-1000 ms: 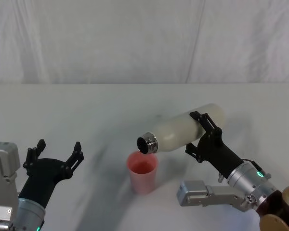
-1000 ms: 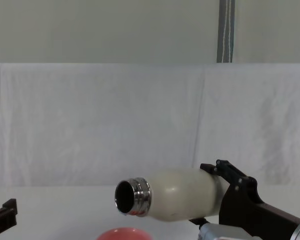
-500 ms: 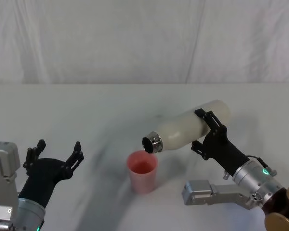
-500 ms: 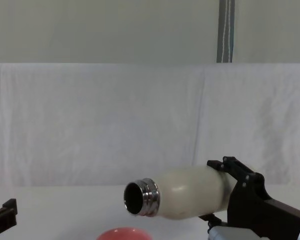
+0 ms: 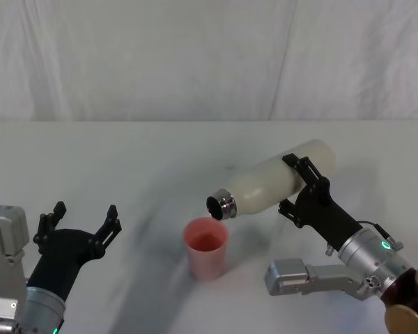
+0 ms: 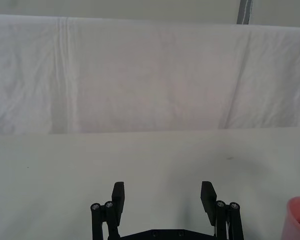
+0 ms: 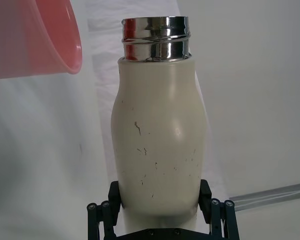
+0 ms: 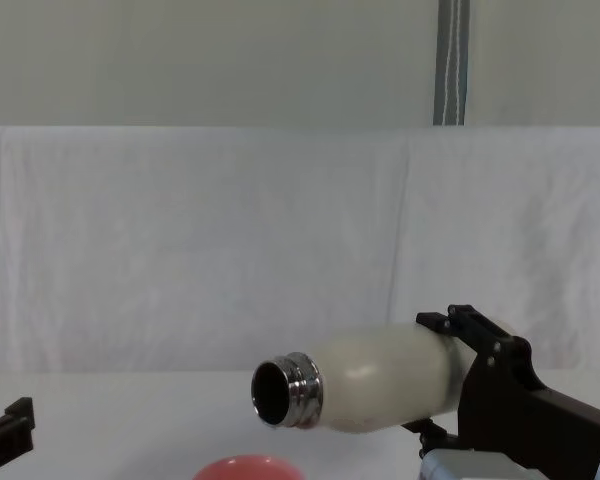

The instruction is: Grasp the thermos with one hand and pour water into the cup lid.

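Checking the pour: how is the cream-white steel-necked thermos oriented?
Tipped nearly horizontal: the thermos, clamped by the right gripper, points its neck over the red-pink cup lid.

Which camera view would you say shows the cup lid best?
The head view: the whole cup lid stands on the table below the thermos mouth. Chest view catches its top rim, left wrist view an edge, right wrist view part of its side.

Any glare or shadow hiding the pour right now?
Right wrist view: bright reflections band the thermos steel neck, held in the right claw. Head view: a soft grey shadow smears the table left of the cup lid; no stream discernible.
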